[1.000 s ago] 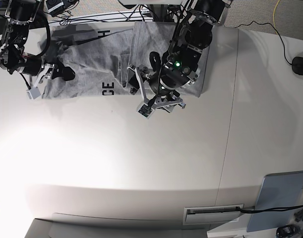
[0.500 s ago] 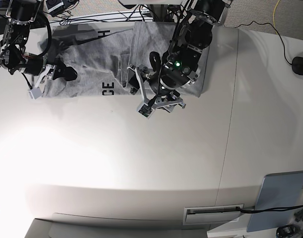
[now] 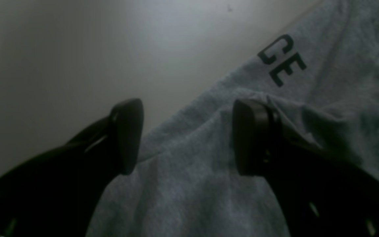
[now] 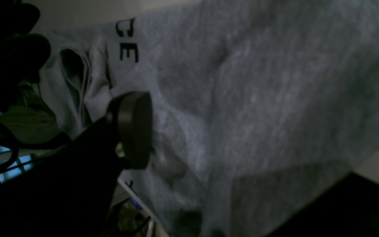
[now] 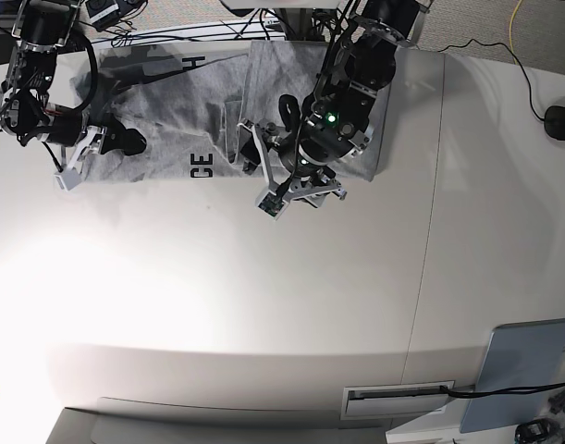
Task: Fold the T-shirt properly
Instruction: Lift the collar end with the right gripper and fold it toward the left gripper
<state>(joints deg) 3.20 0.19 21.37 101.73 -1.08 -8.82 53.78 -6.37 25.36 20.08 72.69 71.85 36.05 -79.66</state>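
grey cotton, the shirt [image 5: 199, 102] lies rumpled along the far edge of the table [image 5: 264, 305], part folded already: a plain flap is turned over on the side under the left arm, and the letters "ce" [image 5: 202, 167] show near the front hem.

the left gripper [image 3: 186, 138] hangs low over the front hem with its jaws wide apart and nothing between them; one pad sits above bare table, the other above cloth, so the hem runs between them. the right gripper [image 5: 104, 141] is at the other end of the shirt, jaws also spread, holding nothing; only one of its pads [image 4: 133, 130] shows in its wrist view, close over the fabric.

the step looks like a two-corner pick on the near hem, judging from where both grippers sit. to do it well, each should come down so one finger slips under the edge and one stays on top, taking every layer at that spot, not just the upper one. both should close at about the same time and lift evenly, or the cloth will skew. the bunched fold beside the letters could catch, so smoothing comes first.
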